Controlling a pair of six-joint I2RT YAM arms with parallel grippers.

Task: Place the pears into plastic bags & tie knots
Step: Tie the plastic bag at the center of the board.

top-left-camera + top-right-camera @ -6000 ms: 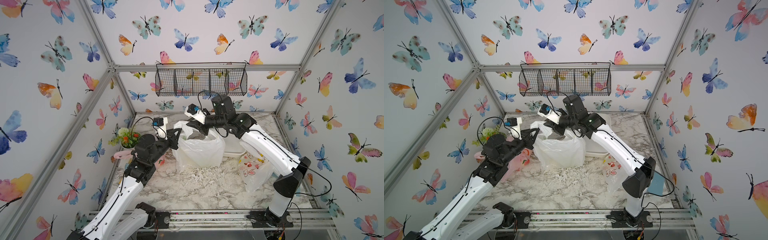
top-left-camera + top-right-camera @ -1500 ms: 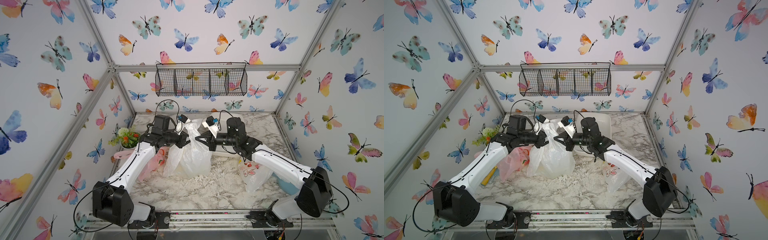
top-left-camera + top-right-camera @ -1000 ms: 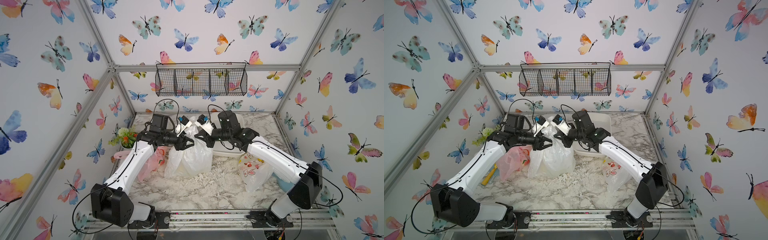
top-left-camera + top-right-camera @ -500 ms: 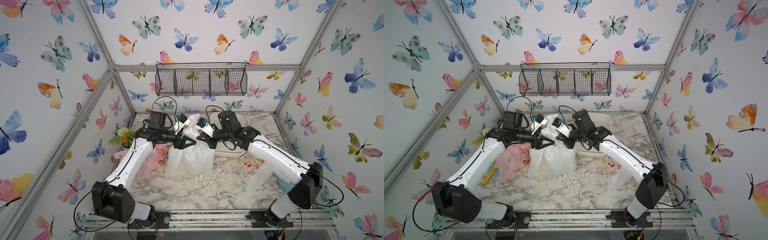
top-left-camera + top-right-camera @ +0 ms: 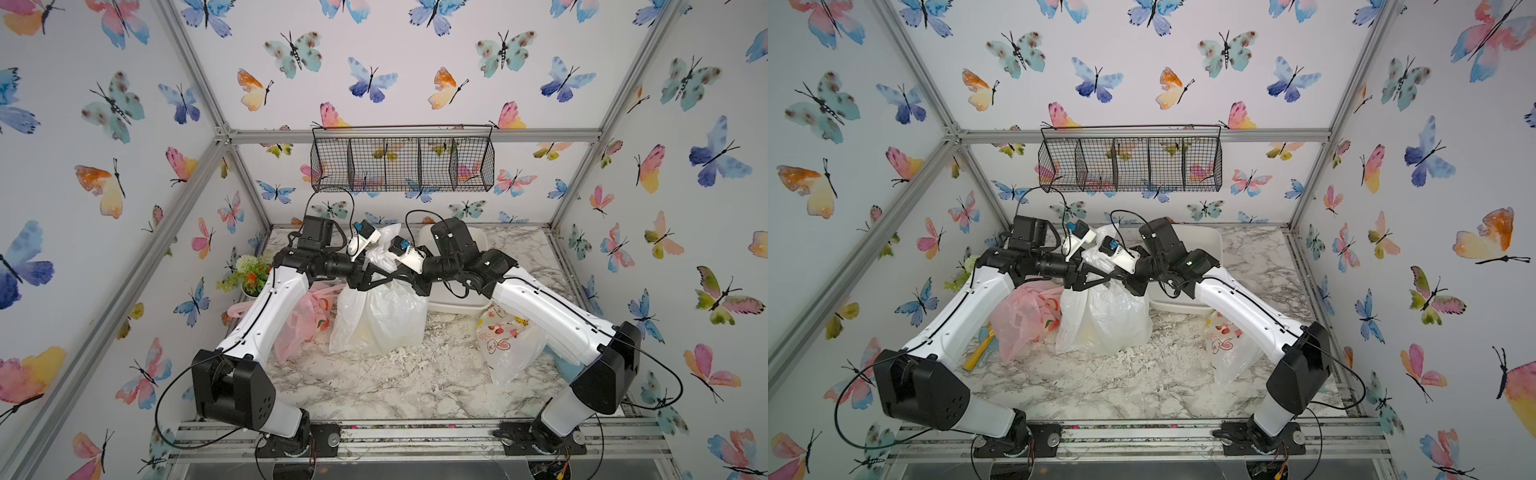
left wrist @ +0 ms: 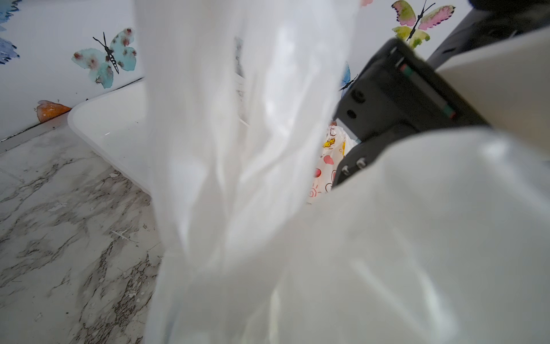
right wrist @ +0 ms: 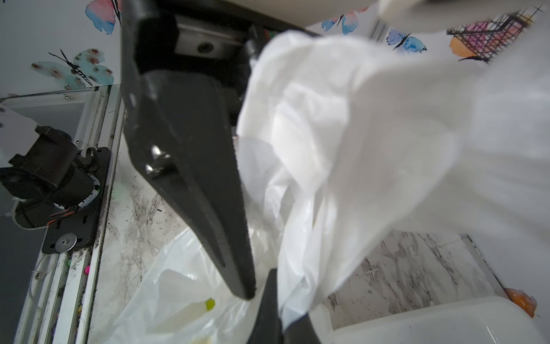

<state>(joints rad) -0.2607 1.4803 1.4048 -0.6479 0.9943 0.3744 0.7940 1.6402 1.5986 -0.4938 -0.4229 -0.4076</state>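
The white plastic bag (image 5: 380, 320) stands mid-table in both top views, a pale yellow pear (image 7: 184, 297) showing faintly through its film. Both grippers meet at its bunched neck. My left gripper (image 5: 388, 276) has its fingers (image 7: 190, 166) spread open around the gathered plastic; in its own wrist view the white film (image 6: 238, 178) covers the jaws. My right gripper (image 7: 275, 309) is shut on a handle strip (image 7: 300, 268) of this bag. A pink bag (image 5: 303, 320) lies left of it and a doodle-print bag (image 5: 507, 345) right. Plastic and grippers hide any knots.
A white tray (image 5: 457, 301) sits behind the bags under my right forearm. A small flower pot (image 5: 249, 276) stands at the back left, and a yellow-handled tool (image 5: 978, 353) lies by the left arm. A wire basket (image 5: 403, 164) hangs on the back wall.
My left gripper's jaws have spread wider at the bag's neck. The right gripper has closed on the handle, and the bag has sagged a little.
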